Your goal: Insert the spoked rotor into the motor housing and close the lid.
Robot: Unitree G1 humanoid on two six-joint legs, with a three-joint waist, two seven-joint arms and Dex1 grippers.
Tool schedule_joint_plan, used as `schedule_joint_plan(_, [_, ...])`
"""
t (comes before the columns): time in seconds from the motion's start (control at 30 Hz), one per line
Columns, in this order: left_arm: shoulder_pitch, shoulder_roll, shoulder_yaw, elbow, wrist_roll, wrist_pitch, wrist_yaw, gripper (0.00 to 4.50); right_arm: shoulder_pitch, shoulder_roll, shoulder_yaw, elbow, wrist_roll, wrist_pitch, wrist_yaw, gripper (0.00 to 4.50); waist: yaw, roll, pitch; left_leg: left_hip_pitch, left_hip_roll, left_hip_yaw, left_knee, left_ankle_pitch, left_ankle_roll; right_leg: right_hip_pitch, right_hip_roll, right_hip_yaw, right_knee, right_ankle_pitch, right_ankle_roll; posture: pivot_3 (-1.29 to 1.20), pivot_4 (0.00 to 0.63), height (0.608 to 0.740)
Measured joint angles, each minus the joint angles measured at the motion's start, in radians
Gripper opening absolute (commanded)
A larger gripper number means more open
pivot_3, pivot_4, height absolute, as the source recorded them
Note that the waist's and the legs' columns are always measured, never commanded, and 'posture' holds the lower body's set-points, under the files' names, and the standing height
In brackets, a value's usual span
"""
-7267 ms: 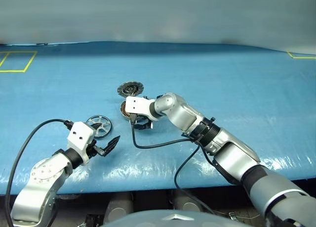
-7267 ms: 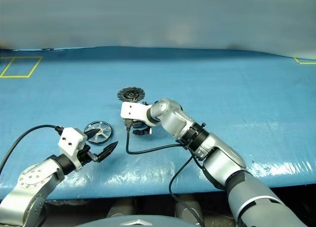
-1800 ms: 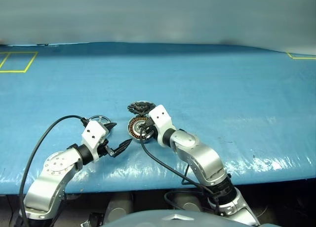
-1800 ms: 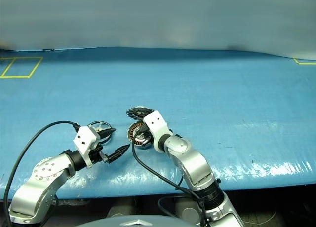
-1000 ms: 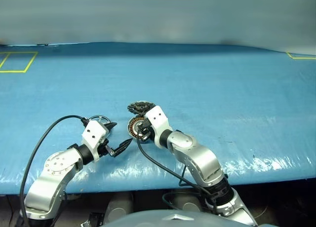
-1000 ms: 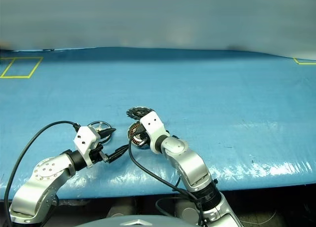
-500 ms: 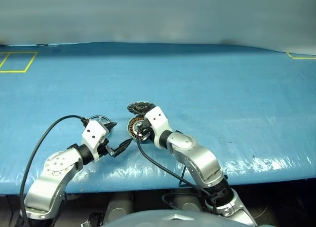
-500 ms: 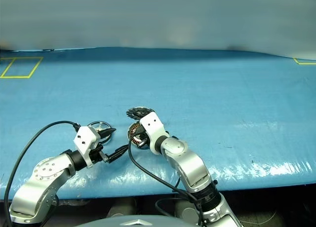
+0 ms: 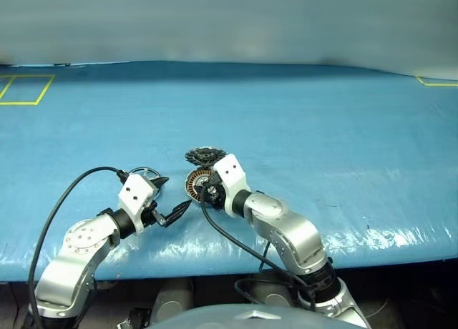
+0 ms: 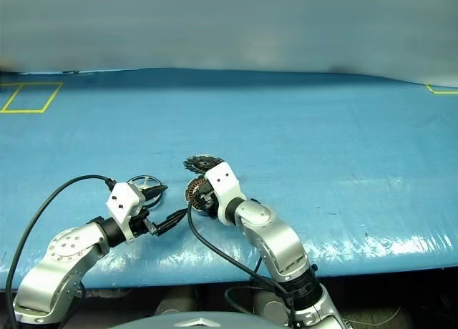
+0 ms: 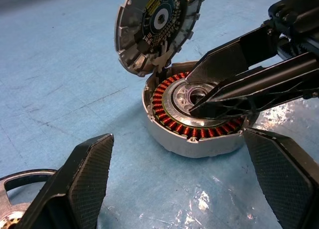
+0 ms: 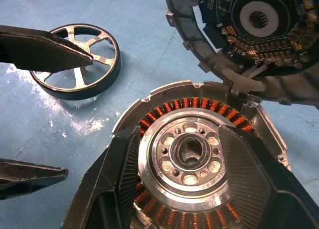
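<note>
Near the front edge of the blue desk (image 9: 343, 129), the head views show the right gripper (image 9: 203, 193) sitting over the motor housing (image 9: 195, 181), with the lid (image 9: 205, 156) just behind it and the spoked rotor (image 10: 145, 183) beside the left gripper (image 10: 162, 205). Earlier the right gripper was wider open; now its jaws are closing, so I judge it is taking hold of the housing.

From the left wrist, the housing (image 11: 194, 120) lies flat with its ring of copper windings up, and the lid (image 11: 157, 26) leans tilted against its rim. The left gripper stands fully released, empty, with the rotor's rim (image 11: 15, 189) just beside one finger.

From the right wrist, the right gripper's fingers (image 12: 124, 174) straddle the housing (image 12: 192, 154), half open and closing. The rotor (image 12: 79, 59) is a silver wheel with open spokes, flat on the desk, not yet inserted.
</note>
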Motion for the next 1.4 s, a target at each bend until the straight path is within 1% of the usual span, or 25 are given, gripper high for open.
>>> schedule_joint_plan(0.1, [0.0,0.0,0.0,0.0,0.0,0.0,0.001,4.5,0.001,0.0,-0.011,-0.044,0.023,0.022,0.004,1.06,0.0,0.0,0.0,0.0,0.0,0.0,0.0,0.0,0.0,0.0,0.0,0.0,0.0,0.0,0.0,0.0,0.15,0.74])
schedule_joint_plan(0.13, [0.0,0.0,0.0,0.0,0.0,0.0,0.001,4.5,0.001,0.0,-0.012,-0.059,0.029,0.03,0.002,0.67,0.0,0.0,0.0,0.0,0.0,0.0,0.0,0.0,0.0,0.0,0.0,0.0,0.0,0.0,0.0,0.0,0.15,0.74])
schedule_joint_plan(0.17, [0.0,0.0,0.0,0.0,0.0,0.0,0.0,4.5,0.001,0.0,-0.012,-0.067,0.03,0.033,-0.001,0.44,0.0,0.0,0.0,0.0,0.0,0.0,0.0,0.0,0.0,0.0,0.0,0.0,0.0,0.0,0.0,0.0,0.15,0.74])
schedule_joint_plan(0.2, [-0.001,0.0,0.0,0.0,0.0,0.0,0.0,4.5,0.001,-0.001,-0.011,-0.076,0.03,0.035,-0.008,0.03,0.0,0.0,0.0,0.0,0.0,0.0,0.0,0.0,0.0,0.0,0.0,0.0,0.0,0.0,0.0,0.0,0.15,0.74])
schedule_joint_plan(0.67, [0.0,-0.001,0.0,0.0,0.0,0.0,0.0,4.5,-0.047,-0.009,0.055,-0.081,0.011,0.13,-0.077,0.01,0.0,0.0,0.0,0.0,0.0,0.0,0.0,0.0,0.0,0.0,0.0,0.0,0.0,0.0,0.0,0.0,0.15,0.74])
schedule_joint_plan(1.4, [0.006,0.005,-0.001,0.0,0.001,0.0,-0.007,4.5,-0.057,-0.017,0.034,-0.001,-0.012,0.119,-0.098,0.01,0.0,0.0,0.0,0.0,0.0,0.0,0.0,0.0,0.0,0.0,0.0,0.0,0.0,0.0,0.0,0.0,0.15,0.74])
